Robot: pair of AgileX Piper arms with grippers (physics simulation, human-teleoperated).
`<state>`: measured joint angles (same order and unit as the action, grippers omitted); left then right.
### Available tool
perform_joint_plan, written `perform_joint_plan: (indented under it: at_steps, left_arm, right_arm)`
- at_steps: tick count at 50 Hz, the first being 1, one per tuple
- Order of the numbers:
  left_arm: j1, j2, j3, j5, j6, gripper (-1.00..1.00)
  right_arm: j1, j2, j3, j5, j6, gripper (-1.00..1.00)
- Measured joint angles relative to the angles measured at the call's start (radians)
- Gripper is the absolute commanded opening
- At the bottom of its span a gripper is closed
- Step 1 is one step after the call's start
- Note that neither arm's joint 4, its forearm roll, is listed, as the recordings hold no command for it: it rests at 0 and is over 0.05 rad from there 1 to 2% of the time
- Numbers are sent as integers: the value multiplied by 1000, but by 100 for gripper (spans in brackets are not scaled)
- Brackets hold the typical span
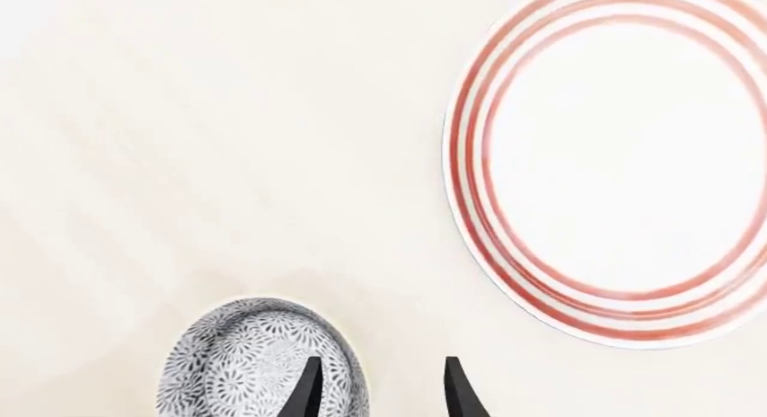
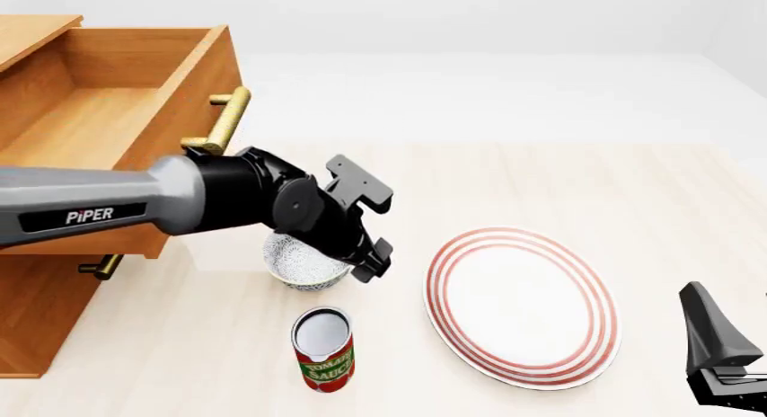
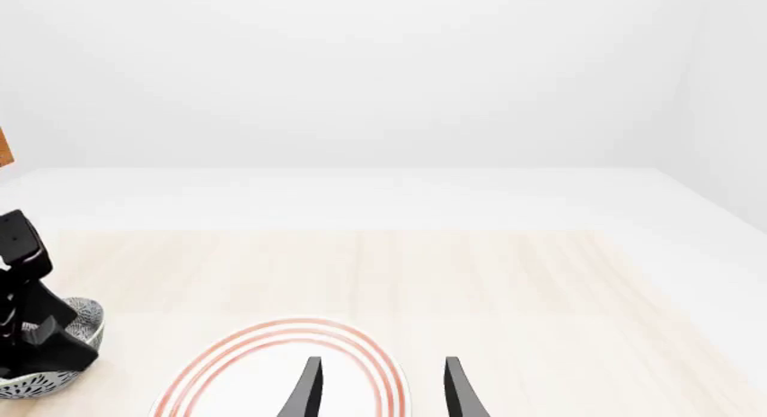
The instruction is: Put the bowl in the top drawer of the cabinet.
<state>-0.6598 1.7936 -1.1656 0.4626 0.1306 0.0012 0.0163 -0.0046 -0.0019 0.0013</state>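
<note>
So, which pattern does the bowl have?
The bowl is white with dense blue-grey florals; the left wrist view shows it best.

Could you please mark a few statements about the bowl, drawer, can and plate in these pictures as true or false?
1. The top drawer is pulled open and has nothing visible inside. True.
2. The bowl sits on the plate. False: it stands on the table, apart from the plate, to its left in the front view.
3. The left gripper is open, with one finger over the bowl's rim. True.
4. The tomato sauce can lies on its side. False: it stands upright, nearer the camera than the bowl.
5. The right gripper holds the plate. False: it is open, holding nothing.
</note>
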Motion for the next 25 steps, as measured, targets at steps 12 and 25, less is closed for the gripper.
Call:
perform_joint_plan:
  at_steps: [12, 25]
  left_arm:
    - [-4, 7, 17, -22, -13, 100]
    - [-12, 16, 40, -53, -29, 100]
  right_arm:
    - [0, 0, 0, 0, 0, 100]
    - [0, 0, 0, 0, 0, 100]
